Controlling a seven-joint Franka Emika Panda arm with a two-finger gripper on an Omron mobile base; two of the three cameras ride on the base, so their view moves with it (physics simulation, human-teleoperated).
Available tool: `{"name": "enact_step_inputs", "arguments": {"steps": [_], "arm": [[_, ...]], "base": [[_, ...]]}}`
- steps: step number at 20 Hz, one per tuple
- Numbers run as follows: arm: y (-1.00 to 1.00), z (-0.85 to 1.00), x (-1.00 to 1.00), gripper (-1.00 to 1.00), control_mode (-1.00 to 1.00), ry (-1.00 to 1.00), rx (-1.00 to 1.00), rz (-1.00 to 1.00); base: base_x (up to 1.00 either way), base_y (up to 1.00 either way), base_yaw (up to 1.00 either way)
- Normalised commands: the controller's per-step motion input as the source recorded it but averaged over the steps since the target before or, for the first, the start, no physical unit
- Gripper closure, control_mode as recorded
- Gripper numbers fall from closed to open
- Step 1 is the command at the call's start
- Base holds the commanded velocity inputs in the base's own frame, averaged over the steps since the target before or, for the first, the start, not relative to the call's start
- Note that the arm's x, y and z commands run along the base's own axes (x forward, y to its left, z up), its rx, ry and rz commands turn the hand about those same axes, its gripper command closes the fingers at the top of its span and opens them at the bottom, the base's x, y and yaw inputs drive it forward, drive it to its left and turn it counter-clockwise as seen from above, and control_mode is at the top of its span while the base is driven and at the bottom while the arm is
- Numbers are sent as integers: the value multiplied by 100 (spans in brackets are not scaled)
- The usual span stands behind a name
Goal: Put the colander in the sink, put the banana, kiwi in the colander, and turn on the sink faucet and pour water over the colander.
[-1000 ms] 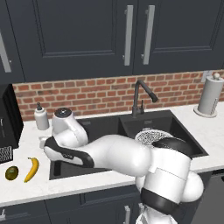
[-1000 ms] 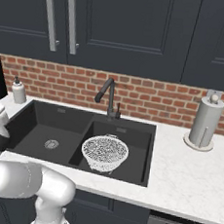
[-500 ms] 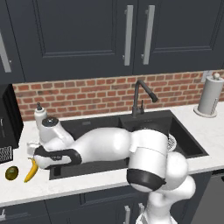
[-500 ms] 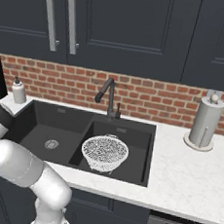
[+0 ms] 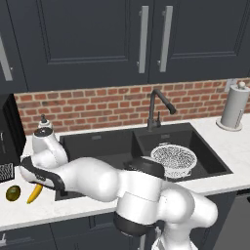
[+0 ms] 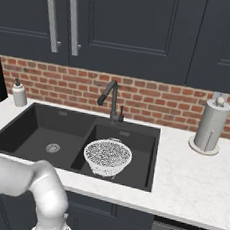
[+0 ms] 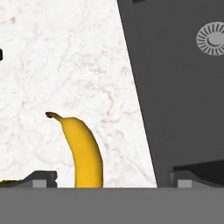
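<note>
The white speckled colander (image 5: pixel 173 158) (image 6: pixel 107 156) sits in the smaller right basin of the black sink (image 5: pixel 97 146) (image 6: pixel 39 134). The black sink faucet (image 5: pixel 156 105) (image 6: pixel 112 99) stands behind the divider. On the white counter left of the sink lie the yellow banana (image 5: pixel 34 194) (image 7: pixel 83 151) and the dark green kiwi (image 5: pixel 13 193), side by side. My gripper (image 7: pixel 114 180) is open and hangs just above the banana. The fruit's lower end lies between the two fingertips, nearer the left one. In the left base view my hand (image 5: pixel 40 177) covers the banana's top end.
A white soap dispenser (image 5: pixel 43 127) (image 6: pixel 19 94) stands behind the sink's left corner. A paper towel roll (image 5: pixel 232 105) (image 6: pixel 211 127) stands at the far right. A black appliance (image 5: pixel 7 141) blocks the counter's left end. The left basin's silver drain (image 7: pixel 213 39) (image 6: pixel 52 147) shows.
My arm has swung left from over the left basin to the counter beside it and come down over the banana. The jaws stayed open. Colander, banana and kiwi have not moved.
</note>
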Motion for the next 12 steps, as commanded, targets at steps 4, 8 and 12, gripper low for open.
{"name": "enact_step_inputs", "arguments": {"steps": [4, 8, 12], "arm": [[19, -17, 15, -100, -100, 4, -4, 0], [16, -31, 1, -100, -100, 2, -6, 0], [4, -36, 0, -100, -100, 1, -6, 0]], "base": [[0, 0, 0], [0, 0, 0], [0, 0, 0]]}}
